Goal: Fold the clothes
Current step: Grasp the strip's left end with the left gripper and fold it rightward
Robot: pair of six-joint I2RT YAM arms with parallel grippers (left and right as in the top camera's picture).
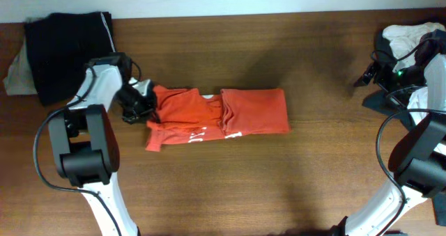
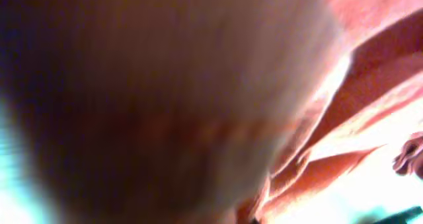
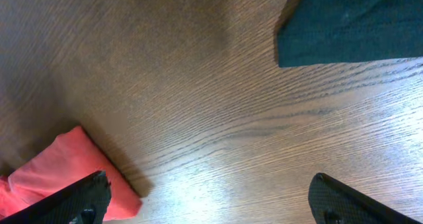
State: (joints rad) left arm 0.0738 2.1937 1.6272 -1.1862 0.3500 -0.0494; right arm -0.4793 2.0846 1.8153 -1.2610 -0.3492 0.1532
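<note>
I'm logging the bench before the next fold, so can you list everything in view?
T-shirt: one, orange-red with white lettering, partly folded at the table's middle
black garment: one, black, far left corner
beige cloth: one, beige, beside the black garment at the left edge
white garment: one, white, far right corner
dark cloth: one, dark, on the table in the right wrist view; which pile it belongs to is unclear
table: one, brown wood
left gripper: at the T-shirt's left end; whether it is open or shut cannot be told, its camera is blurred by orange fabric
right gripper: open, above bare wood
</note>
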